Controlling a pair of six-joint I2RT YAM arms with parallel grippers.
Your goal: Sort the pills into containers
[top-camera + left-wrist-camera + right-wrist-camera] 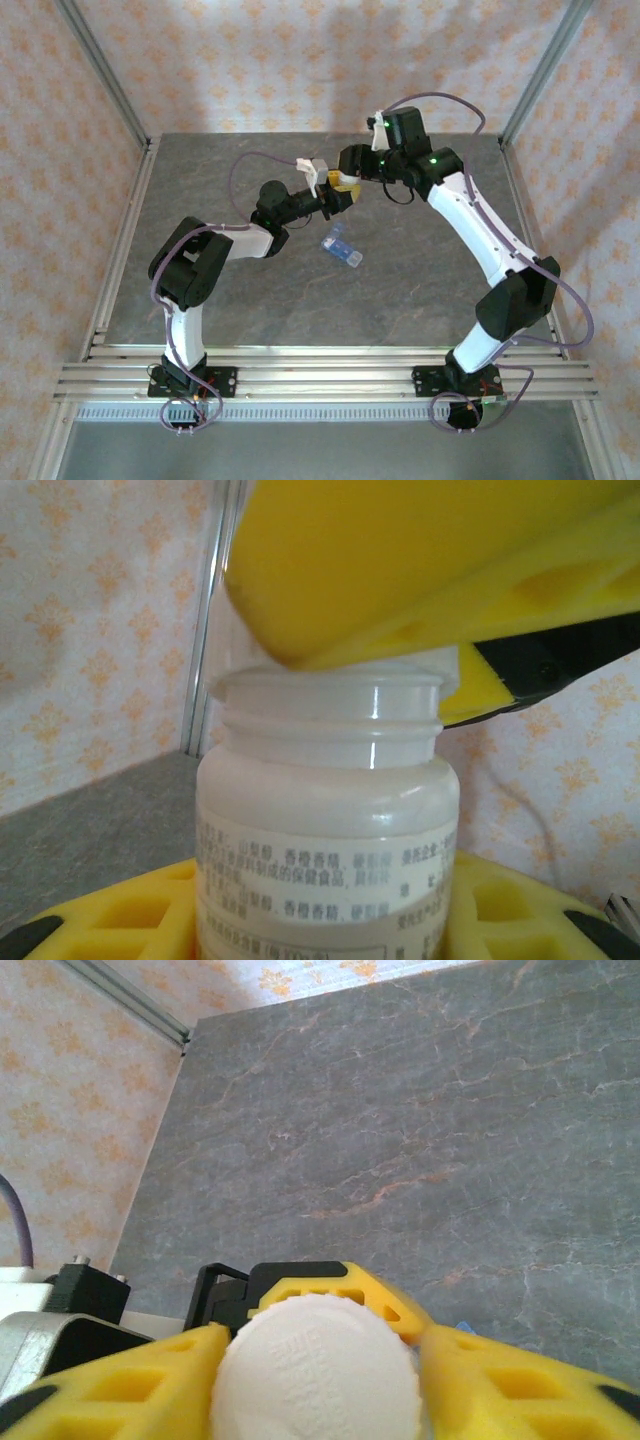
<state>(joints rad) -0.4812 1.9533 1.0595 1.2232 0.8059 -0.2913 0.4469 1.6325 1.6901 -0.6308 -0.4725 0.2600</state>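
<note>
Over grey marbled tabletop (400, 300), left gripper (325, 912) holds white labelled bottle (325, 810); right gripper (322, 1338) clamps its ribbed white cap (315, 1378). Sorting looks unstarted.

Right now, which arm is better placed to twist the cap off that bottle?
Right, probably: the right claw is closed around the white cap, while the left claw holds the bottle steady.

label (330, 875) on the bottle (330, 780) gripped in the left pincer (320, 920): rows of small printed chinese characters, dark on white, too blurred to transcribe reliably. cap (315, 1360) between the right pincer (320, 1395) fingers: faint embossed lettering, illegible.
</note>
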